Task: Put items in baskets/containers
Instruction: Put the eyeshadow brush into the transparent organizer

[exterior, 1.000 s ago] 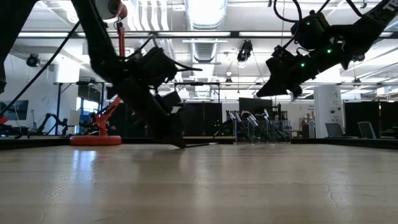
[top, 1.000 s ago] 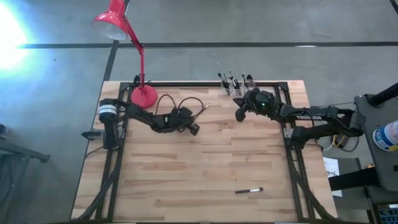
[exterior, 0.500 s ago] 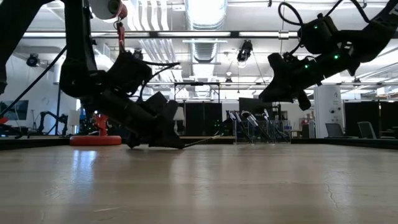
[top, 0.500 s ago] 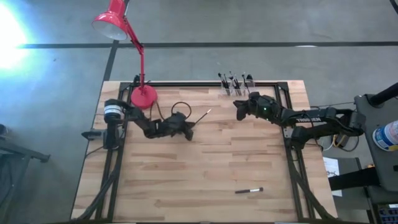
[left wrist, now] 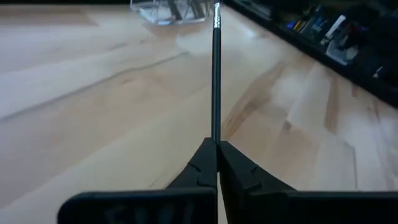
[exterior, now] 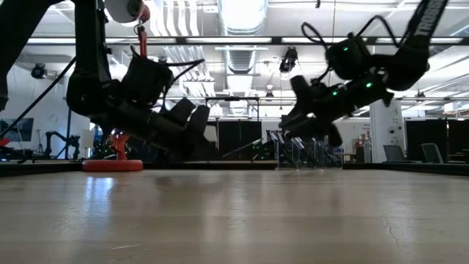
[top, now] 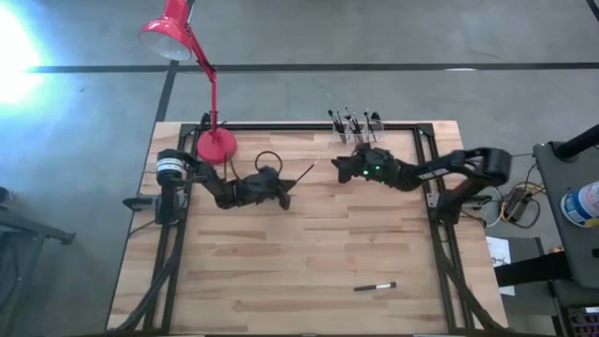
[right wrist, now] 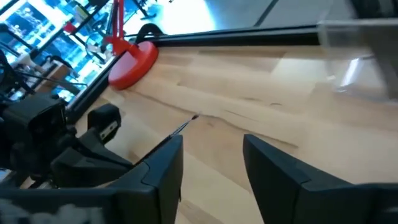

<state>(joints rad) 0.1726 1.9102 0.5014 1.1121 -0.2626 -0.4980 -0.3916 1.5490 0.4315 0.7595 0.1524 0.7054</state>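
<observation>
My left gripper is shut on one thin dark brush, left of the table's middle; the brush points toward the far right. Its silvery ferrule end is the free end. My right gripper hangs open just beyond that free end, its fingers apart and touching nothing. The clear organiser stands at the far edge with several brushes upright in it. A marker pen lies flat near the front right. My left gripper pinches the brush's dark handle between its two shut fingers, at the end away from the ferrule. The fingers lie along the brush, which sticks straight out beyond them. The brush is lifted clear of the table, its free end toward my right gripper.
A red desk lamp stands on its round base at the far left, my left arm's own cable looped near it. A dark frame rail runs along the table's far edge. Bare wood lies toward the near edge.
My left gripper has risen off the table with the brush, whose free end came up first; the brush is now lifted clear. My right gripper has gone from the organiser toward the table's left and down, toward the brush's free end, and has opened.
</observation>
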